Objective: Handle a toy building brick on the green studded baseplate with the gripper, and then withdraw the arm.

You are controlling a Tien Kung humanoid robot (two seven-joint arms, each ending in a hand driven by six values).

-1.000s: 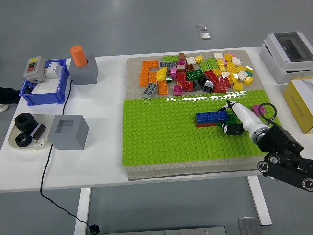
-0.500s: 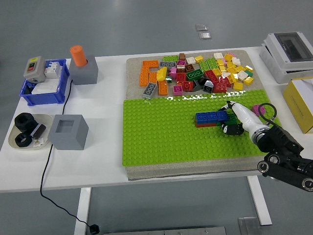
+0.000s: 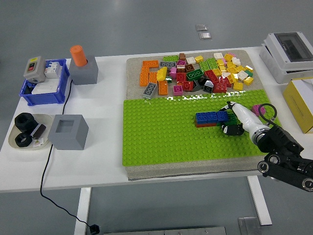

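Brick: a blue toy building brick (image 3: 211,116), long and low, seated on the green studded baseplate (image 3: 161,137) right of the frame's centre, with a dark red layer showing under its near edge.
Long axis: runs left to right across the frame, parallel to the baseplate's far edge.
Bearing from the fingers: the brick lies to the left of the right hand (image 3: 234,120); its right end is the end nearest the hand, and the fingertips sit at or just beside that end (actual contact cannot be made out).
Fingers: one white finger (image 3: 240,114) reaches up-left toward the brick's right end, with dark parts curled just below it; whether they are pinching the brick or merely resting against it cannot be told.
Nearer arm: the right, entering from the lower right corner of the frame; the left arm is not in view.
Judgement: the coming move looks to turn on that right end; a pull back toward the lower right would run roughly along the brick's length, not across it.
Baseplate surroundings: a heap of loose bricks (image 3: 195,73), orange, red, yellow, white and green, lies on the grey mat beyond the baseplate's far edge, upper centre.
Further out: a grey block with an orange cylinder (image 3: 82,63) upper left, a blue bin (image 3: 44,83) at far left, a hollow grey block (image 3: 68,131) below them.
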